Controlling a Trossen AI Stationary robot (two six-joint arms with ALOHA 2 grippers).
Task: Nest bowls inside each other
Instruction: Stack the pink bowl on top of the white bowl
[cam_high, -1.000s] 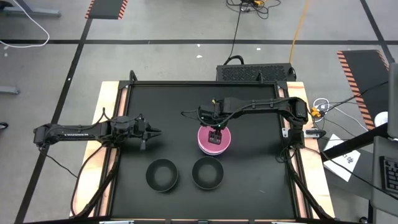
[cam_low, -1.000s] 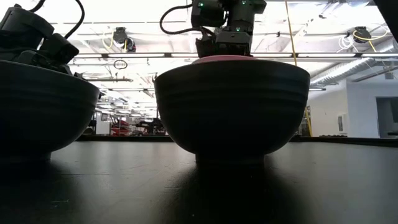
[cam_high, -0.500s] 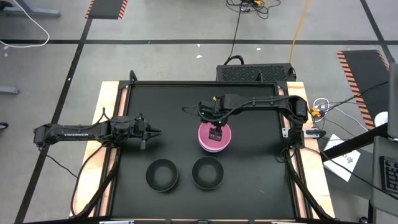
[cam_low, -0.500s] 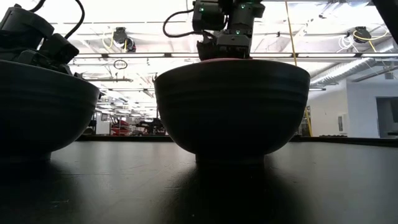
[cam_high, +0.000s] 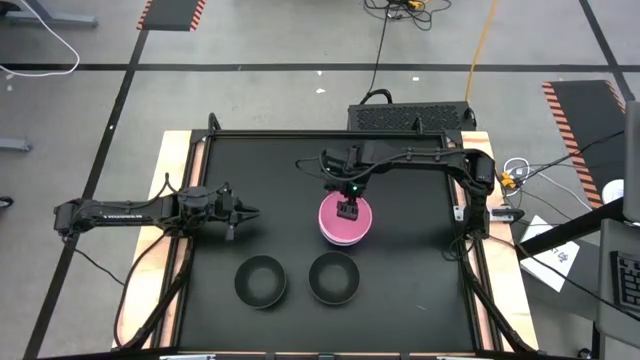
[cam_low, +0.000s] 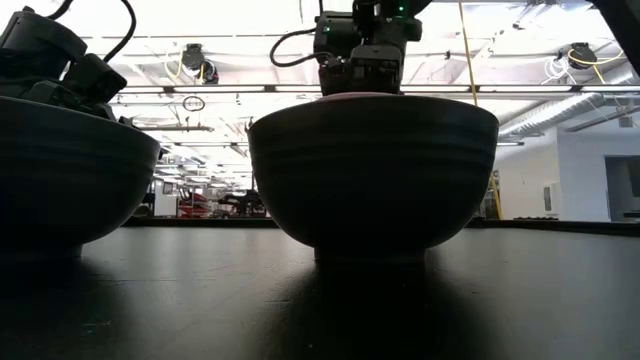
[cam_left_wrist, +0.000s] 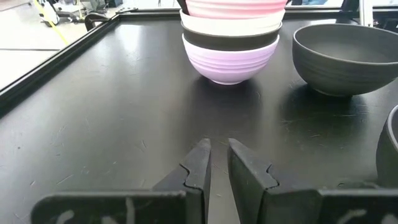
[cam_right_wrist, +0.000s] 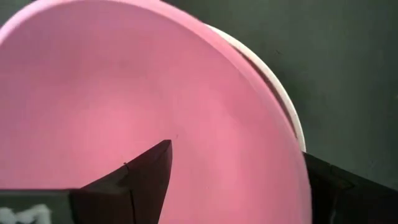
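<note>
A stack of bowls (cam_high: 341, 231) stands mid-table: lavender at the bottom (cam_left_wrist: 230, 61), then black, then white, with the pink bowl (cam_left_wrist: 236, 7) on top. My right gripper (cam_high: 347, 209) hovers just over the stack's far rim and is open. One finger (cam_right_wrist: 146, 171) is above the pink inside, the other (cam_right_wrist: 339, 183) is outside the rim, and neither touches it. Two single black bowls (cam_high: 260, 281) (cam_high: 333, 277) rest on their bases near the table's near edge. My left gripper (cam_high: 238, 212) waits shut above the table's left part, its fingers (cam_left_wrist: 217, 163) pointing toward the stack.
The black table top has a raised frame (cam_high: 190, 150) on all sides. In the low view the two black bowls (cam_low: 372, 175) (cam_low: 70, 180) fill the front and hide the stack, with the right gripper (cam_low: 362, 70) showing above them. Bare table lies to the right of the stack (cam_high: 420, 250).
My right gripper has risen a little off the pink bowl and shifted slightly toward the table's far edge. The stack has stayed in place.
</note>
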